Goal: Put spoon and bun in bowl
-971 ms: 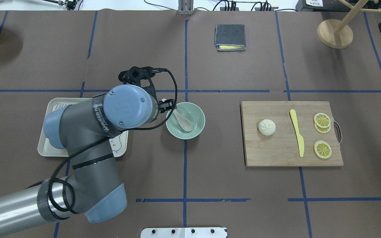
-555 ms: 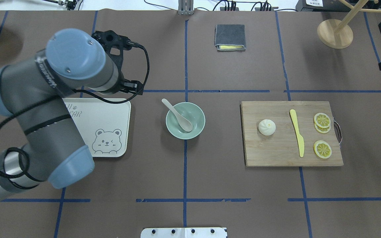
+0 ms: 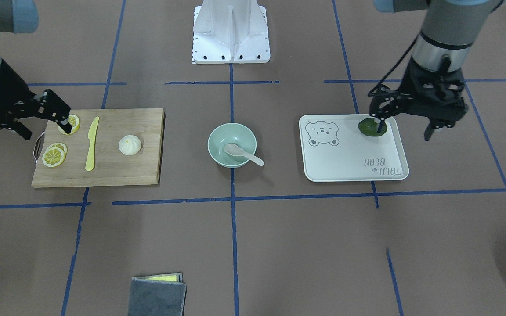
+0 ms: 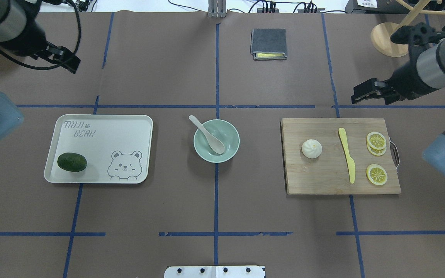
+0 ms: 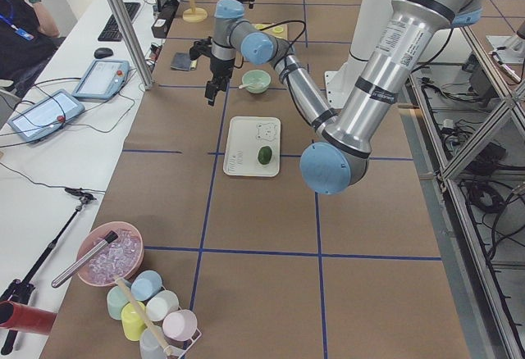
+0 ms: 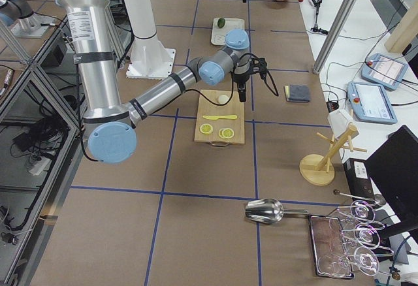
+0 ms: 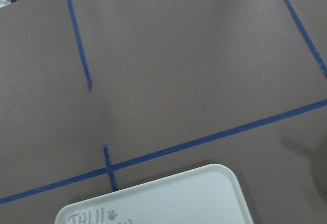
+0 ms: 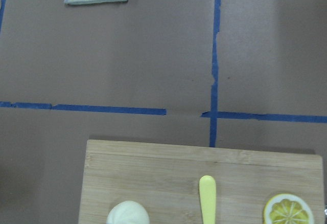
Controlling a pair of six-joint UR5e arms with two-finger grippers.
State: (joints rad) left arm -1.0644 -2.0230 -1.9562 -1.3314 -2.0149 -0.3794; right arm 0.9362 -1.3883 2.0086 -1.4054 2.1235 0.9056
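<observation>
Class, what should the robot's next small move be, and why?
Probably swing the right gripper over the bun and lower it around it. The spoon already rests in the bowl, while the bun sits on the cutting board, nearest that open gripper.

the bun [image 4: 311, 148] sits alone on the board's [image 4: 323, 173] left part, the knife [image 4: 347, 154] well apart on its right. open table [image 4: 261, 154] lies between board and bowl [image 4: 232, 148]. the spoon [image 4: 207, 135] crosses the bowl's left rim; its right half is free.

Avocado [image 4: 72, 162] on tray [image 4: 104, 143]; knife [image 4: 347, 155], lemon slices [image 4: 376, 174] on board [image 4: 323, 175].
</observation>
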